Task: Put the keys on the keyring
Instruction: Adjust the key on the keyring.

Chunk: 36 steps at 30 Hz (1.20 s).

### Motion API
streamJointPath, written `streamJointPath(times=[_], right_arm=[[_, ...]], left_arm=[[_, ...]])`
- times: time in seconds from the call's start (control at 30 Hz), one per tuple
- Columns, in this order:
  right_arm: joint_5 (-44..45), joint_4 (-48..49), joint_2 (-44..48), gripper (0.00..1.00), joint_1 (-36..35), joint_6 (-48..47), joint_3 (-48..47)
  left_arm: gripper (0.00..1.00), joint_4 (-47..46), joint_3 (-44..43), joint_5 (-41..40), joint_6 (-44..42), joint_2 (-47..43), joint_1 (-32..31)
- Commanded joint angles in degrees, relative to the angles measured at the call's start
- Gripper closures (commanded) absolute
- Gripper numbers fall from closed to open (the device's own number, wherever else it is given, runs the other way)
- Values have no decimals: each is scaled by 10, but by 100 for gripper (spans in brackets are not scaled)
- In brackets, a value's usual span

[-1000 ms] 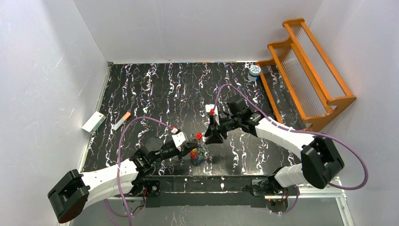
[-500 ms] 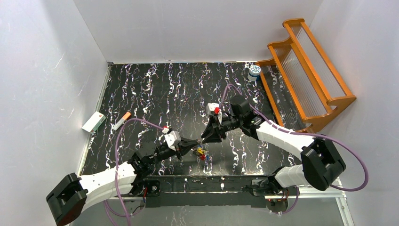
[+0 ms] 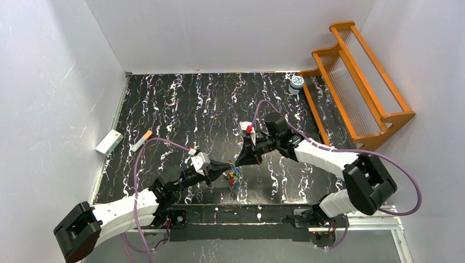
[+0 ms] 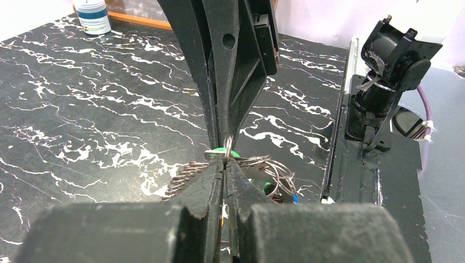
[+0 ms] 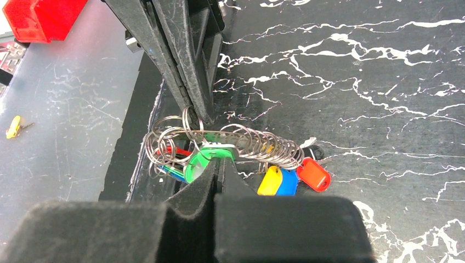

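Note:
The keyring [image 5: 249, 143] is a bunch of thin metal loops with keys on it: yellow [image 5: 270, 181], blue [image 5: 288, 183] and red [image 5: 313, 174] heads hang below. My left gripper [image 3: 226, 171] is shut on one wire loop [image 5: 191, 118] of the keyring. My right gripper [image 3: 239, 163] is shut on the green key [image 5: 204, 158] at the ring. The two grippers meet tip to tip well above the table, near its front edge. In the left wrist view the loops [image 4: 267, 169] and the green key head [image 4: 226, 153] show beside my left gripper [image 4: 225, 165].
A white-and-blue jar [image 3: 296, 83] stands at the back right beside an orange wooden rack [image 3: 359, 82]. A white box [image 3: 109, 141] and an orange-tipped white stick [image 3: 142, 141] lie at the left edge. The arms' base rail [image 3: 257, 215] is just in front.
My left arm has risen a little, lifting the key bunch. My right gripper has closed at the bunch.

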State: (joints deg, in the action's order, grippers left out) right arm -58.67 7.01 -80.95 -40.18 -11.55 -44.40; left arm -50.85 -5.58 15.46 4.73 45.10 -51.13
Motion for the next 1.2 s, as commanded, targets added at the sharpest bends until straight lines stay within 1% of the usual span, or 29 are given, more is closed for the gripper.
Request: streamJointPath(times=[0.0,0.13,0.27,0.3,0.47,0.57,0.63,0.83,1.0,1.07,1.17], right_arm=[[-9,-10,-11,99,1,-15,-12],[0,-30,-9,99,0,-33,-16],[5,-35,14,99,0,-46,-13],[5,-33,20,97,0,-48,-12],[-1,-6,54,71,0,-53,2],[-16,21,72,61,0,-51,12],[-21,38,78,56,0,-40,15],[-25,72,56,55,-2,-5,1],[-21,76,24,56,-18,-1,-12],[-20,76,16,59,-23,-1,-15],[-19,74,10,69,-27,-1,-17]], left_arm=[[100,-39,3,-6,2,-10,-1],[100,-40,4,-9,2,-10,-1],[100,-40,7,-12,2,-10,-2],[100,-41,7,-14,2,-11,-2],[100,-41,8,-18,2,-9,-1],[100,-42,8,-18,1,-9,-1],[100,-42,9,-18,1,-9,-1],[100,-42,8,-18,2,-7,-1],[100,-43,7,-17,2,-6,-1],[100,-43,7,-17,2,-6,-2],[100,-43,7,-17,3,-6,-1]])
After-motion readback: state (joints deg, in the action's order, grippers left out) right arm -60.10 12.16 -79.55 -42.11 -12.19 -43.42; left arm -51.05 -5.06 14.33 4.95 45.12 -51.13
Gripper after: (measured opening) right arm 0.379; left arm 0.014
